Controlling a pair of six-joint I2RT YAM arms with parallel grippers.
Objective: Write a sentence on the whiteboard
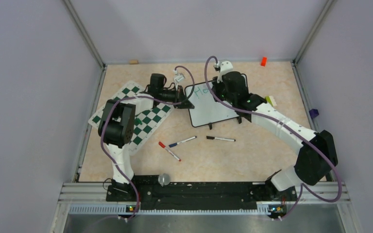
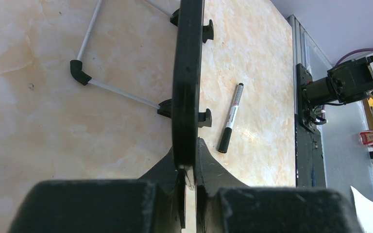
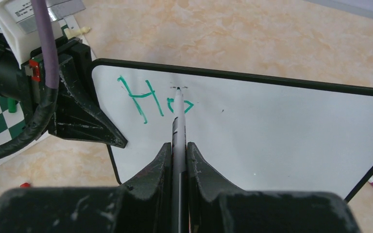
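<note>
The whiteboard [image 1: 212, 108] stands tilted at the table's middle back; it also shows in the right wrist view [image 3: 281, 131]. Green letters "Ho" [image 3: 148, 99] are on its upper left. My right gripper [image 3: 178, 148] is shut on a marker [image 3: 178, 121] whose tip touches the board by the last letter. My left gripper [image 2: 188, 165] is shut on the board's black frame edge [image 2: 186, 87], holding its left side [image 1: 187, 103].
A green-and-white chessboard mat [image 1: 141, 119] lies left. Several markers lie in front: a black one [image 1: 220, 139], a blue one [image 1: 182, 141], a red one [image 1: 169, 151]. An orange block [image 1: 263, 61] sits far back, a purple thing [image 1: 313, 113] at the right.
</note>
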